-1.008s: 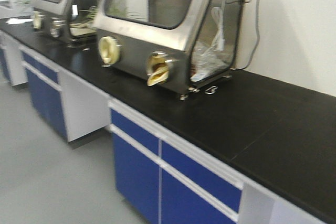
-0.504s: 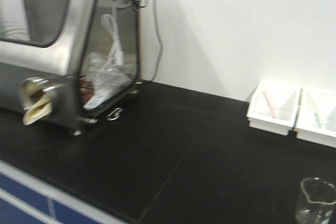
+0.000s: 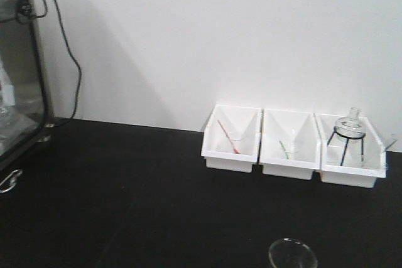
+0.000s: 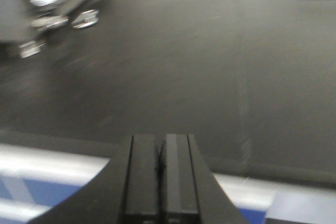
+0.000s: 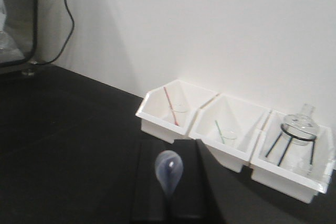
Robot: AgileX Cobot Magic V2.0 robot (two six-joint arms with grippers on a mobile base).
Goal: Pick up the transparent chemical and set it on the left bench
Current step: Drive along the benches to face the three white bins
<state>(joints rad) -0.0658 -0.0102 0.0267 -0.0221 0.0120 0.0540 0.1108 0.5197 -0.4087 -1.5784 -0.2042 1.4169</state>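
Left black claw (image 4: 161, 142) is pressed closed and empty over the black surface (image 4: 210, 66). Right black claw (image 5: 170, 148): opening cannot be told, a blurred translucent oval (image 5: 169, 174) overlaps it.

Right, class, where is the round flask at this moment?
In the front view the flask stands in the rightmost bin of three white ones along the wall, just right of the bin holding the green stick.

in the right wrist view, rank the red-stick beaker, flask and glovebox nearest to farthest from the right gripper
1. red-stick beaker: just ahead of the right gripper.
2. flask: off to the right, on its wire stand.
3. glovebox: far left edge, well back along the counter.
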